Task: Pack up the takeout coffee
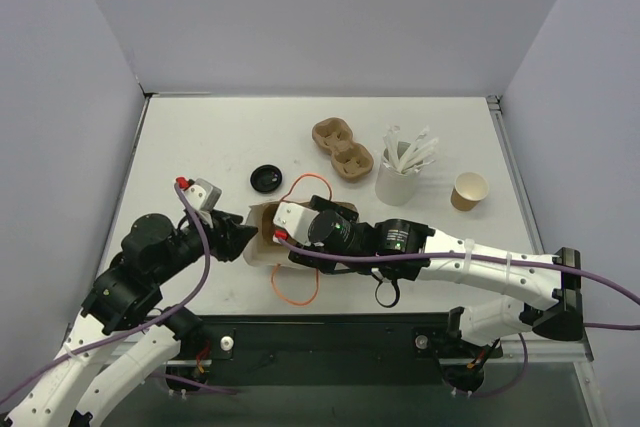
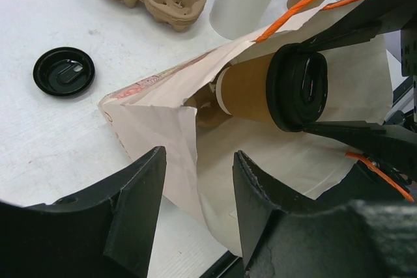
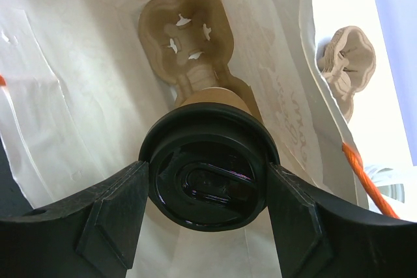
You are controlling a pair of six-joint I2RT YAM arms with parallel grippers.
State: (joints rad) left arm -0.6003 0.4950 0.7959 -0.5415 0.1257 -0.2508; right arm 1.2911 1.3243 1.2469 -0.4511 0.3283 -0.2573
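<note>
**Lidded coffee held inside the bag mouth**

The right gripper [image 3: 207, 183] clamps the black lid [image 2: 300, 86] of the takeout coffee [image 2: 251, 86] between both fingers. The kraft cup is tipped on its side inside the white paper bag [image 2: 156, 122] at the table's near centre. Its base points at a moulded carrier [image 3: 186, 37] deeper in the bag. The left gripper [image 2: 199, 161] straddles the bag's edge with its jaws apart and not pinching. An open kraft cup [image 1: 469, 190] stands far right.

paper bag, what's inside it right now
A brown cup carrier lies deep in the bag, and the right gripper holds a lidded cup in the opening. The cup hides the carrier's near end; the lid covers what the cup holds.
</note>
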